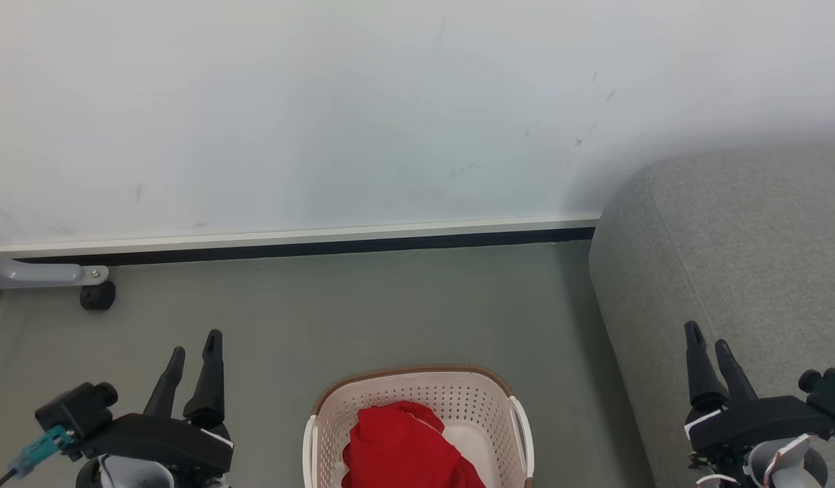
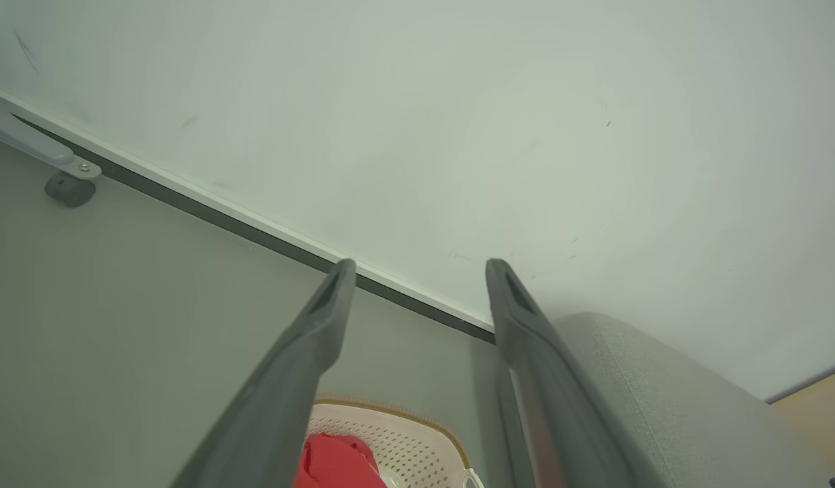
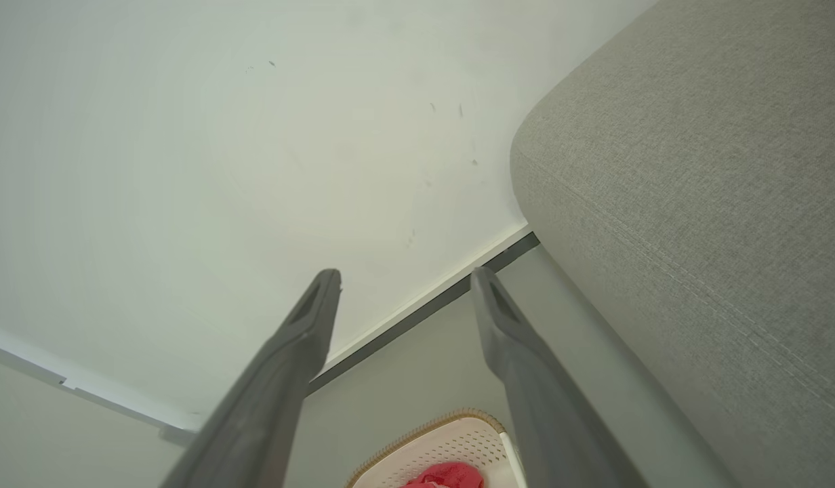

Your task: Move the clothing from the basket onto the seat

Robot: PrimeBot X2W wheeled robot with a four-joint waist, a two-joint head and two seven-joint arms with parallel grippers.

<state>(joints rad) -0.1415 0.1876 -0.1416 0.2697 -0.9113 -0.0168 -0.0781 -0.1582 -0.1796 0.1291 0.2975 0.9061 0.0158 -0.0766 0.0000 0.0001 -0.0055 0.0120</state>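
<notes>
Left hand (image 1: 195, 343) and right hand (image 1: 706, 336) are empty, fingers spread, one on each side of the basket (image 1: 417, 371). Clothing (image 1: 400, 447) lies inside the basket. Seat (image 1: 729, 257), right of the basket, shows no garment. Judgement: transfer not yet begun.

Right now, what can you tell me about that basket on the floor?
The basket is cream-white perforated plastic with a brown rim and white side handles. It stands upright on the floor, apart from the seat on its right. Bunched red clothing lies inside. Its near end is cut off by the head view's edge.
</notes>
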